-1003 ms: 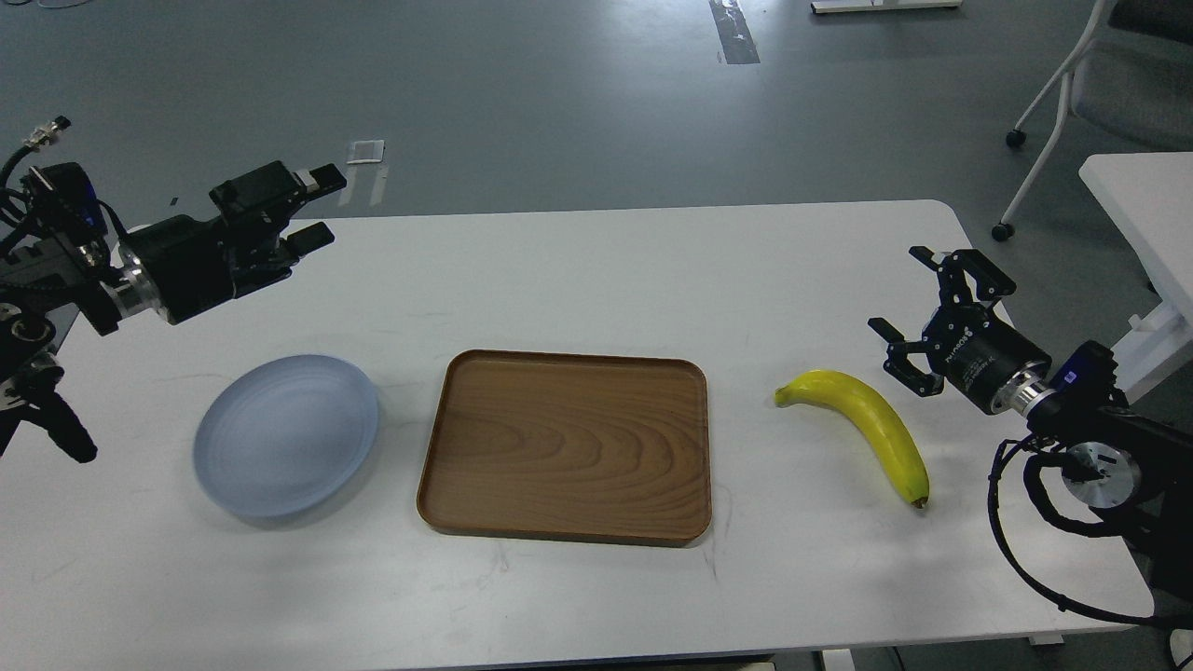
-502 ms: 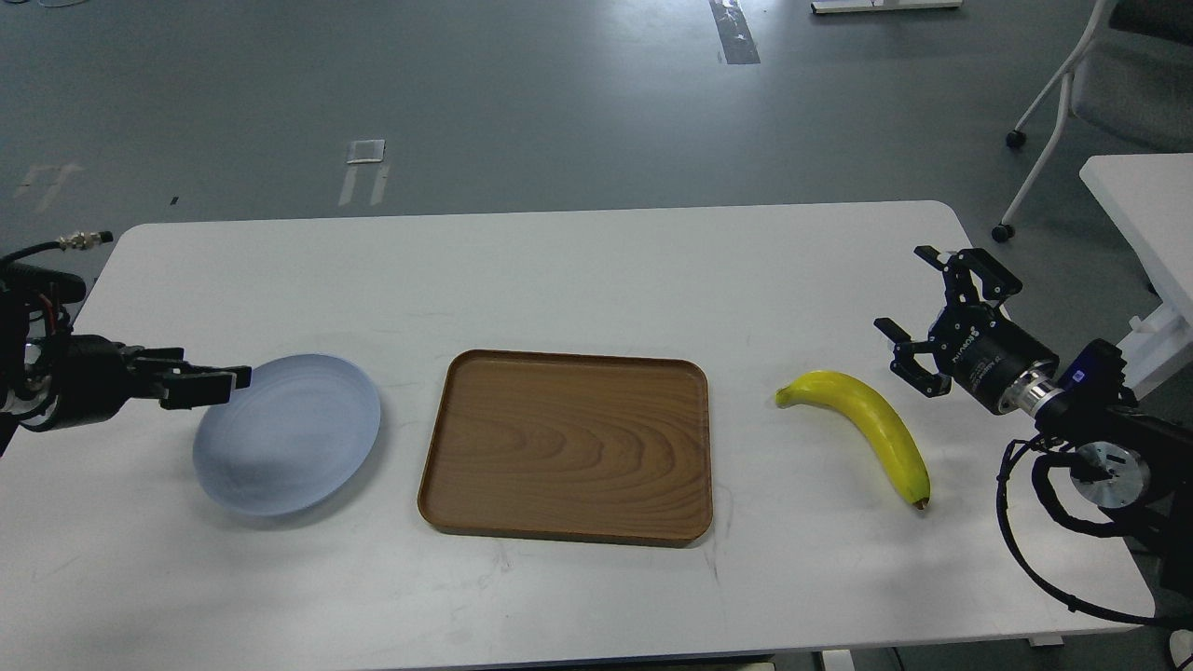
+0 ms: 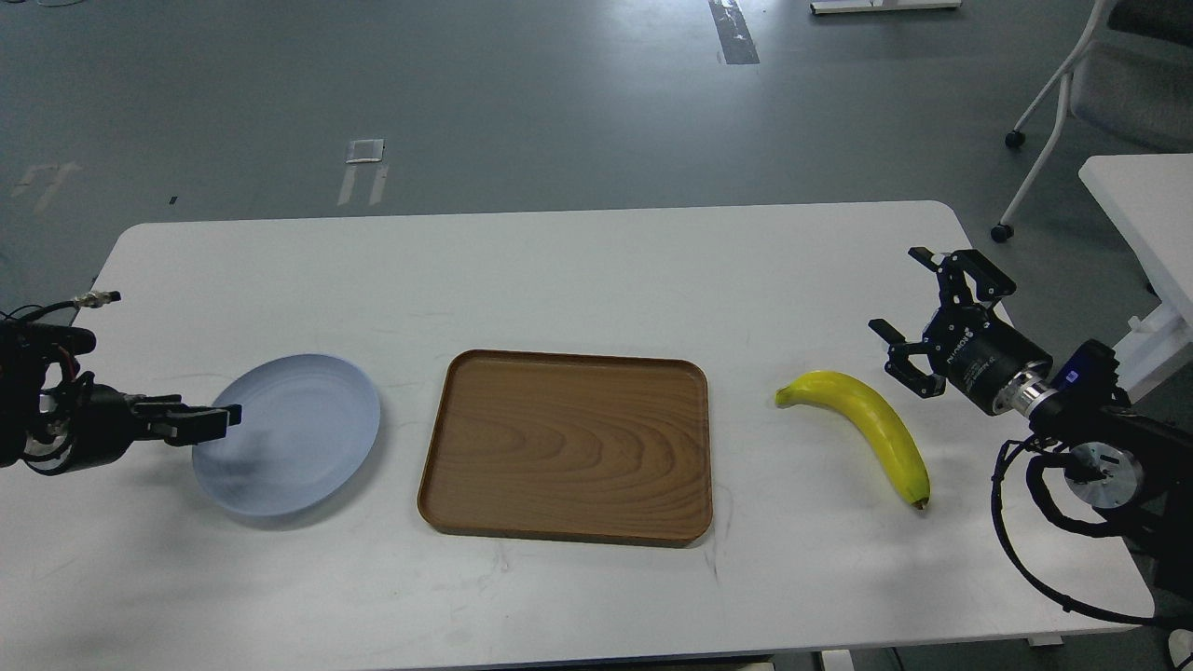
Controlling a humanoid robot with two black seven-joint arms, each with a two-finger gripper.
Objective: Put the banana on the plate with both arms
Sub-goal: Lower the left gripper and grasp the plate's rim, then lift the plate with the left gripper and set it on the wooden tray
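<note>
The yellow banana (image 3: 867, 415) lies on the white table (image 3: 596, 270) at the right, stem end to the left, dark tip toward the front. The pale blue-grey plate (image 3: 294, 433) sits at the left. My left gripper (image 3: 224, 417) is low at the plate's left rim, seen side-on, so its two fingers cannot be told apart. My right gripper (image 3: 897, 291) is open and empty, just right of the banana and apart from it, pointing left.
A brown wood-grain tray (image 3: 566, 445) lies between plate and banana. A chair (image 3: 1109, 84) and a second white table (image 3: 1142, 214) stand off to the right. The right arm's cables (image 3: 1016, 522) hang over the table's right edge.
My left arm has swung down from high over the table's far left corner to the plate's left rim. The right gripper has barely moved. Banana, plate and tray are unmoved.
</note>
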